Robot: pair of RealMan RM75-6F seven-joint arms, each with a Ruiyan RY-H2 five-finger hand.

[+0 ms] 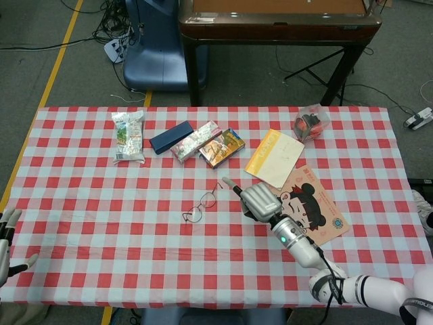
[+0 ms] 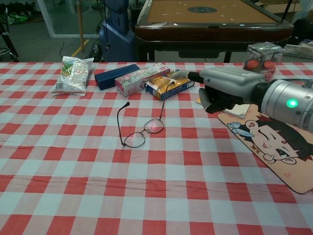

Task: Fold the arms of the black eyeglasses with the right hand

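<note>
The black eyeglasses (image 1: 201, 205) lie near the middle of the checked tablecloth, both arms unfolded and pointing toward the far side; in the chest view the eyeglasses (image 2: 142, 133) stand on their lenses. My right hand (image 1: 258, 200) hovers just right of them and holds nothing. In the chest view the right hand (image 2: 222, 88) has one finger stretched left, over the far tip of the right temple, while its other fingers hang down. It does not touch the frame. My left hand (image 1: 7, 238) sits at the table's near left edge, fingers spread and empty.
Along the far side lie a snack bag (image 1: 128, 136), a dark blue case (image 1: 171, 137), a pink-white box (image 1: 195, 141) and a colourful box (image 1: 221, 147). A yellow notebook (image 1: 275, 156), a cartoon mat (image 1: 318, 210) and a clear packet (image 1: 310, 123) lie to the right.
</note>
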